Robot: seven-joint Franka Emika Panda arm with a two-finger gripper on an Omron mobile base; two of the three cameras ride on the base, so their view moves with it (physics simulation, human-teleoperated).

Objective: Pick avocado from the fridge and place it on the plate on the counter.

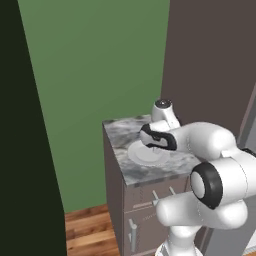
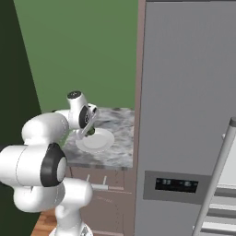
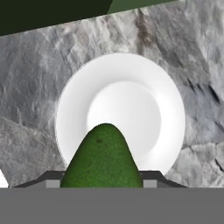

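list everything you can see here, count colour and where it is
avocado: one, dark green, held between the fingers above the plate
plate: one, plain white, on the counter below the gripper
counter: one, grey-white marbled slab on a brown cabinet, beside the fridge
cabinet handles: several, silver bars on the cabinet front
fridge: one, grey, right of the counter, black display panel low on its door, long bar handle at the right edge
wall: green, behind the counter
floor: brown wood, left of the cabinet
arm: one, white with dark joints, reaching over the counter
gripper: one, dark fingers shut on the avocado
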